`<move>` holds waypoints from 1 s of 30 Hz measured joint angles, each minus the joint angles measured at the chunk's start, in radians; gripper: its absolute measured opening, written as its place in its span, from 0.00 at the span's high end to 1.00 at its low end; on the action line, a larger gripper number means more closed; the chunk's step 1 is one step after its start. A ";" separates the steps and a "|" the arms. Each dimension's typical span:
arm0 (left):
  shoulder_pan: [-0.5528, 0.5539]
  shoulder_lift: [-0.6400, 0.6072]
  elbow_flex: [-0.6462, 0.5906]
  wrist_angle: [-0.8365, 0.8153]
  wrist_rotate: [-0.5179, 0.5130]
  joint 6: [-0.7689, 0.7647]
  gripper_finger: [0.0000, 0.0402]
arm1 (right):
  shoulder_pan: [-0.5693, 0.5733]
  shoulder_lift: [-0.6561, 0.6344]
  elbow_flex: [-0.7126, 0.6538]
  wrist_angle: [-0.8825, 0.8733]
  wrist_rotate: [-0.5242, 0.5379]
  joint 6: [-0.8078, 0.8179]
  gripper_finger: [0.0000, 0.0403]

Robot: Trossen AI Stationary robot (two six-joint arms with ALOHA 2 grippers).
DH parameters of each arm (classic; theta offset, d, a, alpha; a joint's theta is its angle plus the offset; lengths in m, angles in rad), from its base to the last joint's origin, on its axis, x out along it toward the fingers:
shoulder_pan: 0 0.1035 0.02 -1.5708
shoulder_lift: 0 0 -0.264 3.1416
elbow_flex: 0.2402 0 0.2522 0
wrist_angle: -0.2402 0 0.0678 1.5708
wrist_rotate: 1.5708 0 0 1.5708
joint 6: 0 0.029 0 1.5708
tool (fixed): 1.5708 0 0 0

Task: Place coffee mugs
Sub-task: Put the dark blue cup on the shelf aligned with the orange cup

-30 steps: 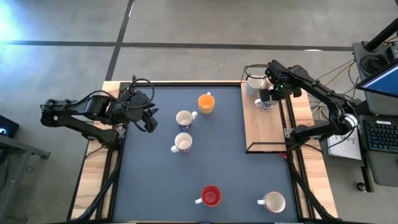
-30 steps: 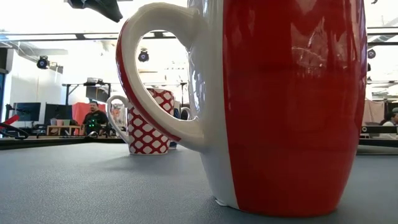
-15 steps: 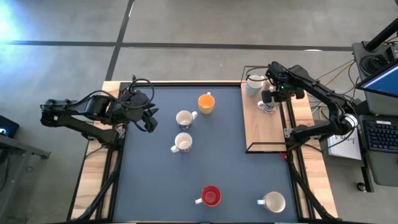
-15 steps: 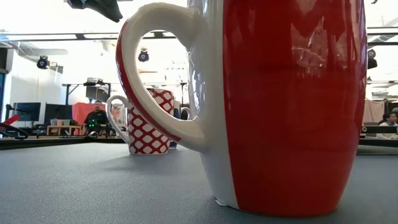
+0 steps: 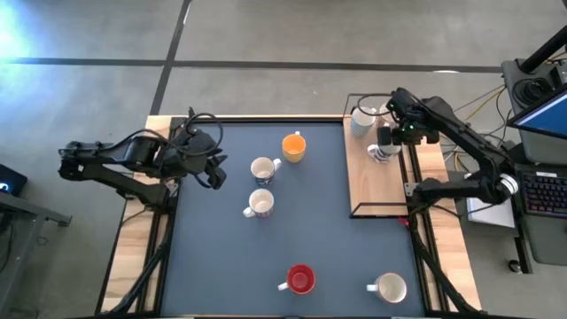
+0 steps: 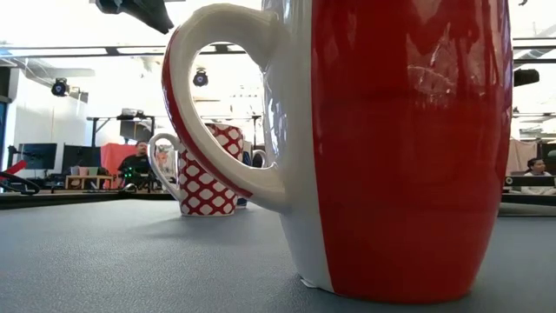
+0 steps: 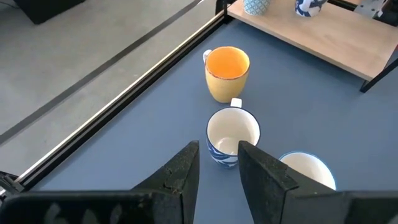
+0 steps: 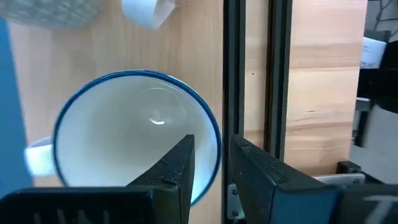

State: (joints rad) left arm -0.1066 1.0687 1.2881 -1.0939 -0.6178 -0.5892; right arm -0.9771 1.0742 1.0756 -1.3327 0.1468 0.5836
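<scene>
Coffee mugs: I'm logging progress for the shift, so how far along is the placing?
Done: three mugs stand on the wooden shelf, a light-blue mug, a white mug and a blue-rimmed mug. In hand: nothing; the right gripper hovers over the blue-rimmed one. Left: five on the table, including the orange mug and red mug. The left gripper waits.

High view: straight down, far. Low view: table-level, pressed against red mug point(image 6: 408, 148). Wrist views: downward, close (left shares orange mug point(image 7: 227, 73)).

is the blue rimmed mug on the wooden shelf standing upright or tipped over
Upright. The right wrist view looks straight down into the blue-rimmed mug, its round mouth facing up and its inside empty, on the wooden shelf.
</scene>
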 joint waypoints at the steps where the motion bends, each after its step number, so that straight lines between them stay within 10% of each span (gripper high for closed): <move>1: 0.000 0.002 0.000 0.000 0.000 0.000 0.77 | 0.000 -0.016 0.000 0.001 -0.008 0.006 0.77; 16: 0.000 0.011 0.000 0.000 0.001 0.004 0.77 | 0.251 -0.027 0.055 0.112 -0.057 0.097 0.81; 30: 0.000 0.010 0.000 -0.006 0.001 0.008 0.77 | 0.264 0.133 0.057 0.111 -0.042 0.009 0.78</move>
State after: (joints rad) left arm -0.1066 1.0790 1.2881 -1.0995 -0.6170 -0.5816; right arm -0.7136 1.2068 1.1324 -1.2218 0.1052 0.5922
